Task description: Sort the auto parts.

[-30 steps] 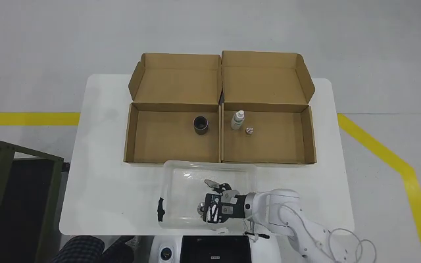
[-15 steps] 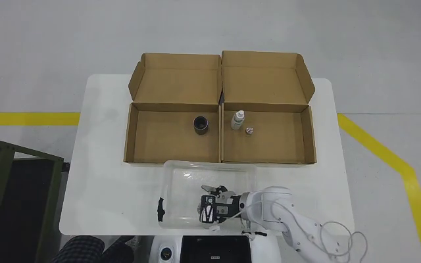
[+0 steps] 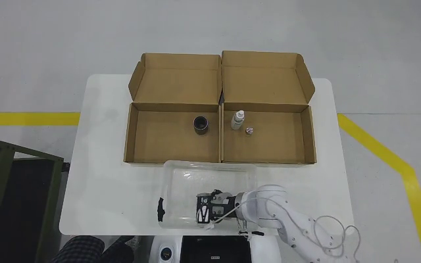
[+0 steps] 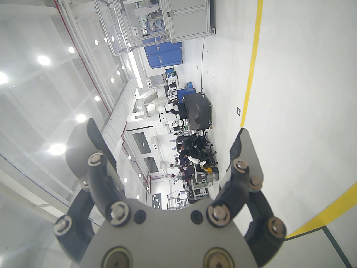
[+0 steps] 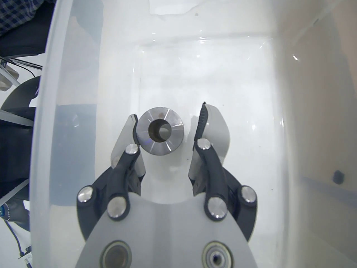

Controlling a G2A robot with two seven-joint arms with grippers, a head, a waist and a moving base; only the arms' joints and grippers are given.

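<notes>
White table [image 3: 105, 164], clear plastic tub [image 3: 210, 164]: right gripper [image 5: 168, 125] half-open astride silver metal ring [image 5: 161, 135], one finger touching; set to pinch, nothing gripped.

A white bench [image 3: 99, 164] stands on a grey floor [image 3: 52, 39] crossed by a yellow line [image 3: 39, 119]; beside it, perhaps a dark green cart [image 3: 26, 197].

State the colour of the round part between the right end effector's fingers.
Shiny silver-grey metal ring, dark centre hole; clearest in the right wrist view.
</notes>
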